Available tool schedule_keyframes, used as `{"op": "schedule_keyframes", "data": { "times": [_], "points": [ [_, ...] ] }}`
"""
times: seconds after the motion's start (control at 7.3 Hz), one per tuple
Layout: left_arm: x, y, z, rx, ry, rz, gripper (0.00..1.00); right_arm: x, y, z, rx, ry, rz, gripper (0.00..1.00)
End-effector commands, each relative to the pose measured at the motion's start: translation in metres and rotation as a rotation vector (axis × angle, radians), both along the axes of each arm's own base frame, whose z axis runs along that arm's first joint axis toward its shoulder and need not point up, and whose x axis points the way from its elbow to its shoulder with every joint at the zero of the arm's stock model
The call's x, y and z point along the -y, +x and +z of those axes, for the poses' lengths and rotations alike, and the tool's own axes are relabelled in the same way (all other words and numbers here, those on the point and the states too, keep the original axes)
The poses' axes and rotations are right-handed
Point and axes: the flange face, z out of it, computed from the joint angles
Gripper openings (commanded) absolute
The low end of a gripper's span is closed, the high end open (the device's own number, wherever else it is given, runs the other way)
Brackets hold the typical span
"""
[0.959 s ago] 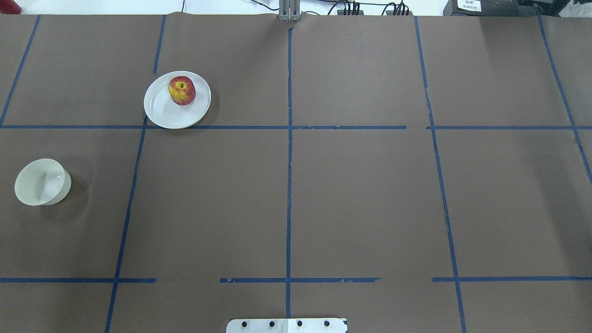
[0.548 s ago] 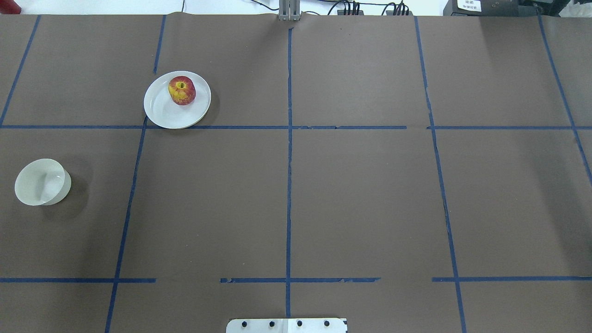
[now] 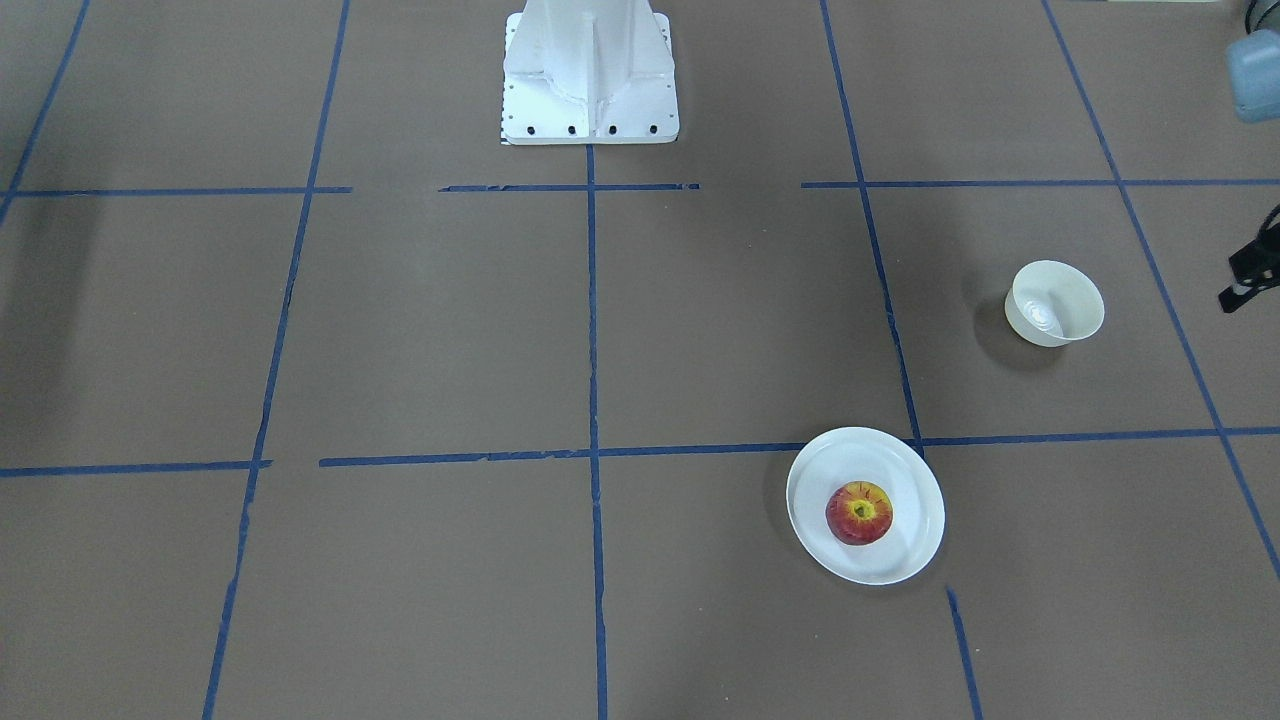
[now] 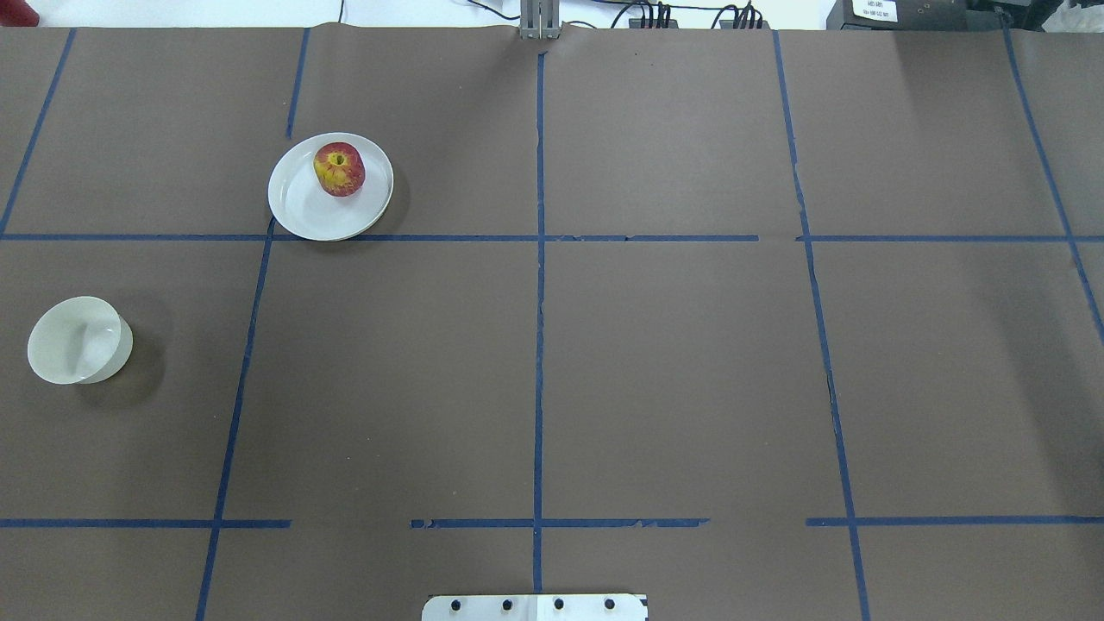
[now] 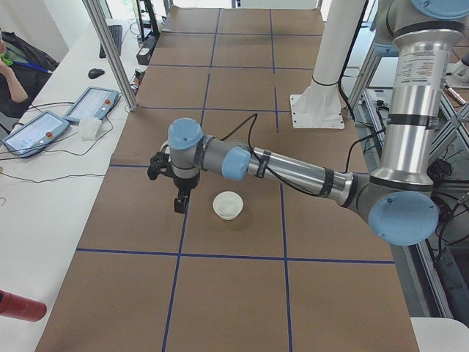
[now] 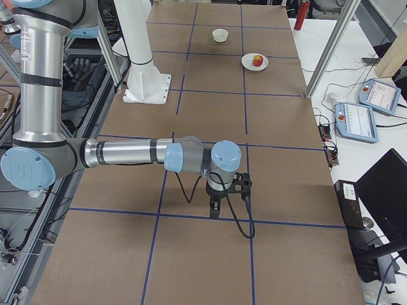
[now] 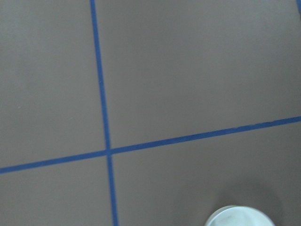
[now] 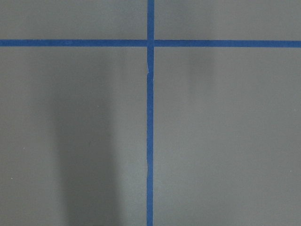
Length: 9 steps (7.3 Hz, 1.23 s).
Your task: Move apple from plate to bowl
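Note:
The red apple [image 4: 339,169] with a yellow stem patch sits on the far side of the white plate [image 4: 302,211]; they also show in the front view, the apple [image 3: 859,512] on the plate [image 3: 905,475]. The empty cream bowl [image 4: 78,339] stands at the table's left edge, also in the front view [image 3: 1055,302]. My left gripper [image 5: 179,204] hangs above the table just left of the bowl [image 5: 228,205]; I cannot tell whether it is open. My right gripper [image 6: 214,208] hovers over the table's right end, far from the plate [image 6: 254,61]; I cannot tell its state.
The table is covered in brown paper with a blue tape grid [image 4: 538,259]. The white robot base [image 3: 590,70] stands at the near middle edge. The left wrist view shows the bowl's rim [image 7: 240,215] at its bottom edge. Tablets [image 5: 44,128] lie on a side table.

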Motion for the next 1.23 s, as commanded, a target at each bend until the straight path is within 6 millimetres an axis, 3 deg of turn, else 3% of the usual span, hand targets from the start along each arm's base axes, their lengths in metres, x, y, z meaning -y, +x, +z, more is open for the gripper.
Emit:
{"op": "schedule_keyframes", "data": {
  "times": [0.0,0.14,0.41,0.55,0.68,0.82,0.96,1.1],
  "points": [
    [0.031,0.092,-0.088,0.025,-0.117,-0.03,1.0,0.0,0.001,0.001,0.0,-0.001,0.001,1.0],
    [0.031,0.127,-0.102,0.006,-0.211,-0.096,1.0,0.0,0.0,0.0,0.0,0.0,-0.001,1.0],
    [0.088,0.185,-0.126,0.01,-0.304,-0.14,1.0,0.0,0.001,0.0,0.0,0.0,0.001,1.0],
    [0.098,0.204,-0.123,-0.031,-0.302,-0.175,1.0,0.0,0.0,0.0,0.0,0.0,-0.001,1.0],
    [0.103,0.239,-0.116,-0.068,-0.321,-0.2,1.0,0.0,0.0,0.001,0.0,-0.001,-0.001,1.0],
    [0.116,0.275,-0.123,-0.059,-0.34,-0.208,1.0,0.0,0.0,0.0,0.0,-0.001,-0.001,1.0],
    [0.13,0.295,-0.129,-0.028,-0.338,-0.217,1.0,0.0,0.0,0.0,0.0,0.0,-0.001,1.0],
    [0.132,0.307,-0.123,-0.033,-0.335,-0.211,1.0,0.0,0.0,0.0,0.0,0.0,-0.001,1.0]
  ]
}}
